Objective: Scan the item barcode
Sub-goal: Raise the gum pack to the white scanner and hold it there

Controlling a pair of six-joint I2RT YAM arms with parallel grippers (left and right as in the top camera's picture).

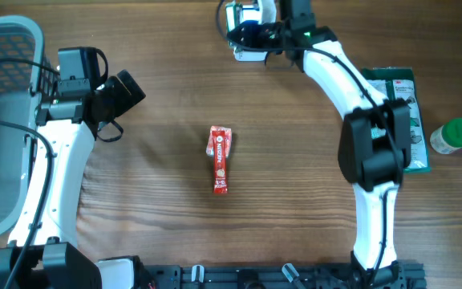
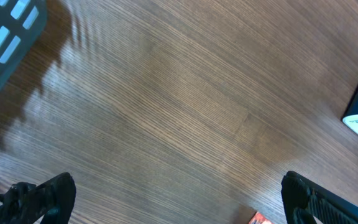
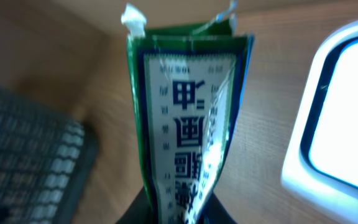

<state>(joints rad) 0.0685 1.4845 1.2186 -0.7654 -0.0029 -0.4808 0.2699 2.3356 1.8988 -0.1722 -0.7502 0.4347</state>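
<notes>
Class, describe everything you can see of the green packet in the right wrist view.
The green packet is a glossy, creased pouch with a white label, dark blue border and dark blue characters. Its far edge looks ragged at both corners. The right gripper pinches its near end between its jaws, holding it above the wooden table beside a white scanner.

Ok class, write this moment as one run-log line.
right gripper: shut on green packet | packet beside scanner | left gripper: open, empty | red sachet: on table
</notes>
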